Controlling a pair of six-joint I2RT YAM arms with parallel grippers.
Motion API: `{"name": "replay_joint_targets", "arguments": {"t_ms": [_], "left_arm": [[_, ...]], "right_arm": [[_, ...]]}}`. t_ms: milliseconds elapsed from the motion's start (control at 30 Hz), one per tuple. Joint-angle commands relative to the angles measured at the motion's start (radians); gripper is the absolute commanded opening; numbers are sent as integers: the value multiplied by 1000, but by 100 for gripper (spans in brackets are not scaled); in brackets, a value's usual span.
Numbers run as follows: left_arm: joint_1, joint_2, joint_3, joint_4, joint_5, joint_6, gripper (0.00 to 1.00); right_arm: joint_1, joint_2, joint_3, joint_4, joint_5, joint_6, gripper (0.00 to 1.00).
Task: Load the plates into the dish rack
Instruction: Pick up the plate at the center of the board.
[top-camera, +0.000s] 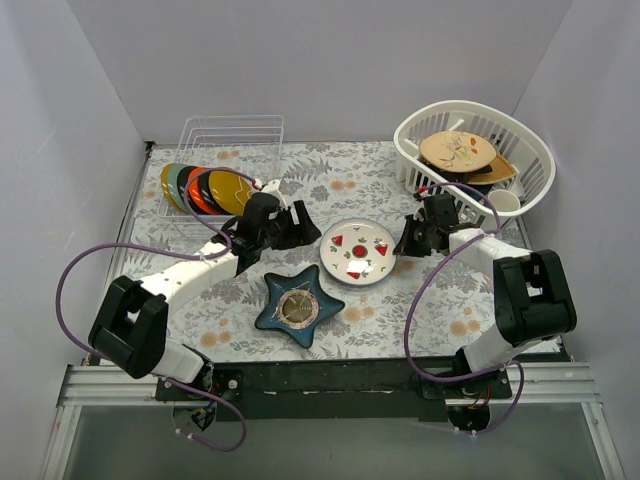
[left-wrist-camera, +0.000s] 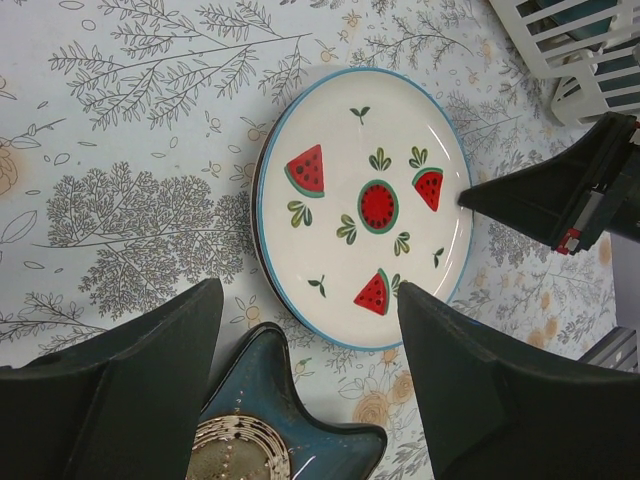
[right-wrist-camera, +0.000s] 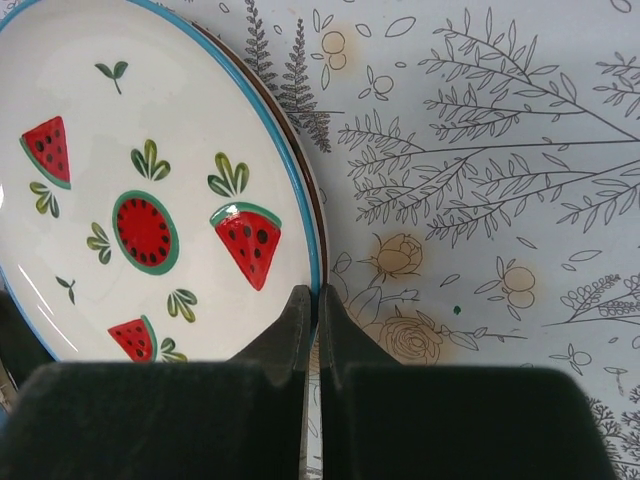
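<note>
Table (top-camera: 400, 322): spread with a pale cloth printed with trees and flowers; bears everything listed below.
Basket (top-camera: 537, 150): white, oval and slotted, at the far right corner; holds a tan plate (top-camera: 456, 150) with painted sprigs on top of other dishes (those too hidden to name).
Dish rack (top-camera: 232, 135): thin white wire, see-through, at the far left corner, well apart from the basket.
Row of plates (top-camera: 205, 188): stands on edge at the near end of the dish rack, each leaning on the next; shows yellow, teal, dark, orange-red and yellow faces from left to right.
Watermelon plate (top-camera: 357, 251): white with a blue rim, red melon slices and green sprigs; lies flat on another plate at the middle of the table, between the two claws, outside the dish rack.
Star dish (top-camera: 298, 305): dark blue with a round brownish centre; lies flat just beside the near-left edge of the watermelon plate.
Left claw (left-wrist-camera: 310, 295): jaws wide, holding nothing; points at the watermelon plate from its left side, with the star dish just below it in the wrist view.
Right claw (right-wrist-camera: 315, 292): closed tight; tips pinch the right rim of the watermelon plate between them.
</note>
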Motion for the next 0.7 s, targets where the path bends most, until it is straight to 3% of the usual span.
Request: {"name": "replay_joint_targets", "arguments": {"t_ms": [0,500,667], "left_arm": [[-7,-38,-14,28,-15,-8,70],[-7,6,-35,60,21,-20,70],[-9,60,-44,167,87,-43,70]], "right_arm": [[0,-66,51,-55,16,-28,1],[0,-168,122,-132,33,-12,1],[0,-205,78,-77,-5,7,1]]}}
